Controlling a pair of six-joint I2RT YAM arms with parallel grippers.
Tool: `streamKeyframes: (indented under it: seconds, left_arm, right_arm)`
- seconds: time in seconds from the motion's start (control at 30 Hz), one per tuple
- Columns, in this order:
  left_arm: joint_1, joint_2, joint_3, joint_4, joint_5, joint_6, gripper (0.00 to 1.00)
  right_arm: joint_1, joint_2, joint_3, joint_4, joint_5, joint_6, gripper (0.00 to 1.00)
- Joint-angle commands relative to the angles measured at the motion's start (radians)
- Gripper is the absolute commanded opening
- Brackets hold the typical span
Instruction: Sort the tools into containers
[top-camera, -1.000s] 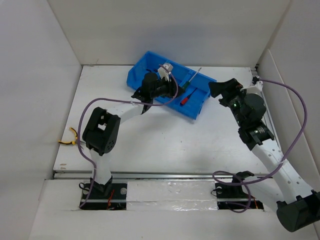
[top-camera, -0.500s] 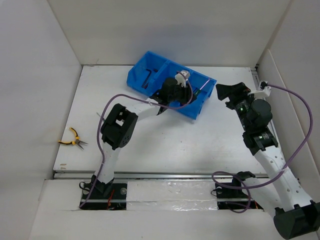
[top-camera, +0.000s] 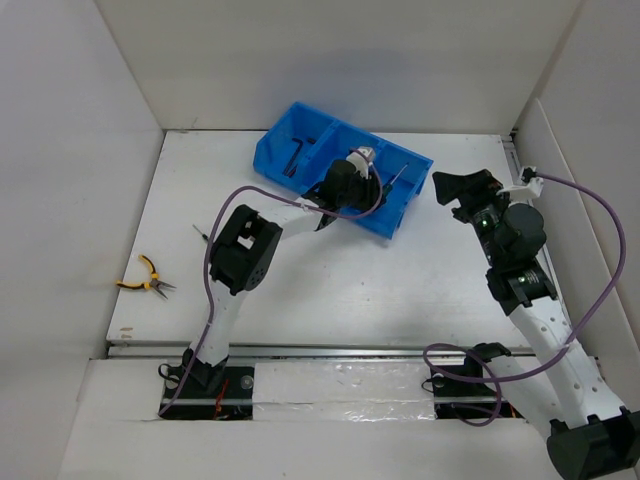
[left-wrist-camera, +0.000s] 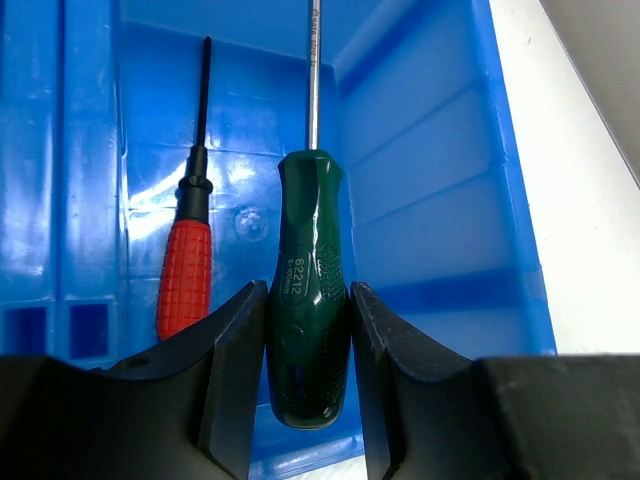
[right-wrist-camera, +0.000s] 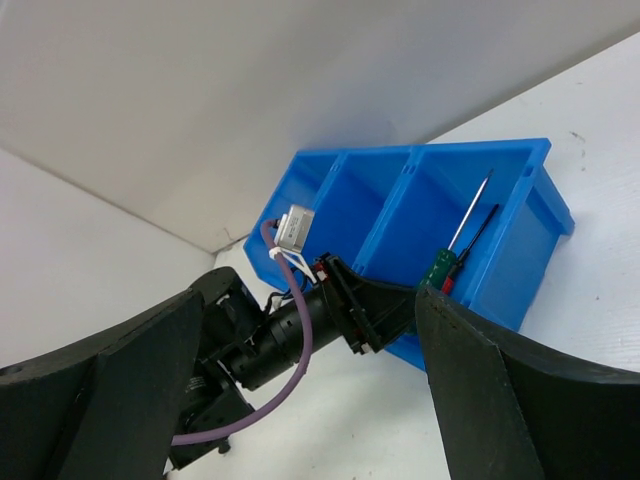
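Pinching green screwdriver (left-wrist-camera: 305, 290), left fingers (left-wrist-camera: 235, 390) beside red screwdriver (left-wrist-camera: 185, 275)

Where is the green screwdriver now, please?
Left wrist view: the green screwdriver is in the left tool, over the blue bin's rightmost compartment, beside the red screwdriver.

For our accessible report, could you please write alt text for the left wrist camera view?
The left gripper clamps the handle of a green-handled screwdriver, its shaft pointing away over a compartment of the blue bin. A red-handled screwdriver lies in that compartment beside it, and white table shows past the bin wall at the right.
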Motion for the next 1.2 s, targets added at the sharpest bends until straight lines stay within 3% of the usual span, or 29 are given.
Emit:
streamKeyframes:
  seconds: [0.0, 0.17, 0.5, 0.93, 1.03, 1.1, 1.13, 1.17]
  left_arm:
    - [0.001, -0.018, 0.059, 0.045, -0.010, 0.005, 0.32]
    - [0.001, -0.041, 0.059, 0.044, 0.016, 0.028, 0.44]
    - [0.001, -0.138, 0.097, -0.037, -0.015, 0.077, 0.47]
    - [0.045, -0.582, -0.073, -0.188, -0.522, 0.160, 0.49]
    - [0.054, -0.640, -0.106, -0.194, -0.591, 0.113, 0.44]
    - [0.075, -0.700, -0.220, -0.129, -0.561, 0.087, 0.41]
    - [0.088, -0.712, -0.258, -0.049, -0.433, 0.137, 0.42]
    - [0.097, -0.732, -0.293, -0.016, -0.402, 0.161, 0.45]
  right_arm:
    - [-0.007, -0.022, 0.002, 0.049, -0.018, -0.008, 0.91]
    - [-0.007, -0.042, -0.004, 0.052, -0.019, -0.008, 0.91]
    - [-0.007, -0.063, 0.005, 0.040, -0.032, -0.010, 0.90]
    - [-0.007, -0.081, 0.005, 0.036, -0.036, -0.010, 0.90]
    - [-0.007, -0.080, 0.008, 0.037, -0.016, -0.013, 0.90]
    - [-0.007, -0.075, 0.012, 0.042, -0.012, -0.010, 0.90]
    - [-0.007, -0.071, 0.016, 0.040, -0.016, -0.013, 0.90]
    - [-0.007, -0.069, 0.021, 0.036, -0.021, -0.014, 0.90]
